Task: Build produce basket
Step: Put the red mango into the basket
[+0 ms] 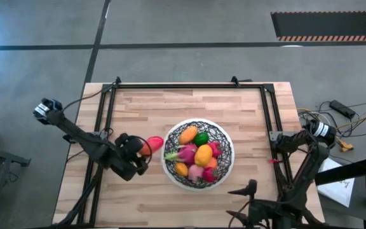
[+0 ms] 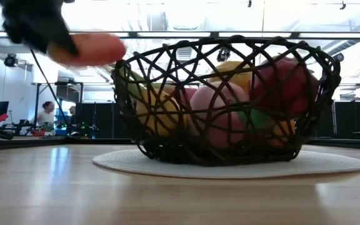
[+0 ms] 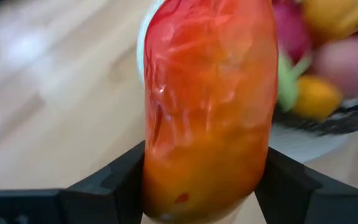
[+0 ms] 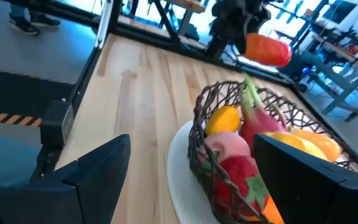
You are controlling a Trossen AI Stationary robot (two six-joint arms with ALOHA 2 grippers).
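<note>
High view shows the basket (image 1: 197, 154) sitting on the wooden worktop (image 1: 138, 108), on a white round mat, and it is heaped with produce (image 1: 196, 155): orange and yellow pieces, a green lime (image 1: 201, 138), a pink dragon fruit (image 1: 182, 154), and red and peach-pink pieces. The left tool (image 1: 142, 149) is just beside the basket, on the side toward the left arm's base, and pinches a red-orange fruit (image 1: 151, 145) between its fingers. That fruit lies close to the basket's white rim but outside it.

Seen from the low view, the same fruit (image 2: 86, 47) is held up clear of the worktop (image 2: 180, 194), at about the height of the basket's rim (image 2: 230, 42) and beside it, with the dark tool (image 2: 50, 39) above and behind it. A person sits far off in the room beyond.

From the left wrist view, the fruit (image 3: 207, 106) fills the middle, with a dark finger (image 3: 114, 180) pressed to each flank; the basket's contents show past it.

The right tool (image 4: 185, 180) is spread, with nothing between its fingers, and waits well apart from the basket, near the worktop's front edge on the right arm's side. Its wrist view looks across the basket (image 4: 229, 106) to the left tool (image 4: 241, 28) and its fruit (image 4: 268, 49).
</note>
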